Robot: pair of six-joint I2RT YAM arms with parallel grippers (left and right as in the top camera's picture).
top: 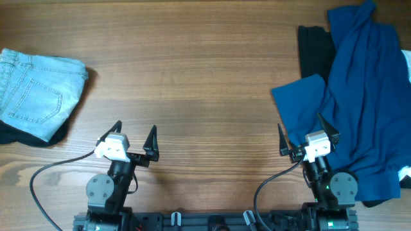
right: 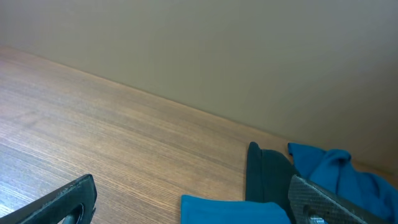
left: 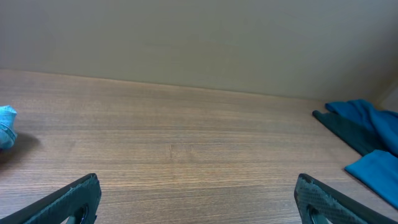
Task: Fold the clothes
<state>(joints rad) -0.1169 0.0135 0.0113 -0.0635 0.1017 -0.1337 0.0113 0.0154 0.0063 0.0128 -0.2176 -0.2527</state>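
I see a wooden table [top: 205, 96] with its grain running left to right. At its left edge lies 1 folded pair of denim shorts [top: 35, 93], pocket side up. The shorts rest on a dark cloth [top: 19, 136] that peeks out under their near side. On the right, a blue garment [top: 366, 109] lies spread and rumpled, with 1 corner reaching in toward the table's middle. It partly covers a black garment [top: 314, 51] lying flat at the far right. A small white scrap [top: 404, 174] shows at the right edge, touching the blue garment; I cannot tell what it is.
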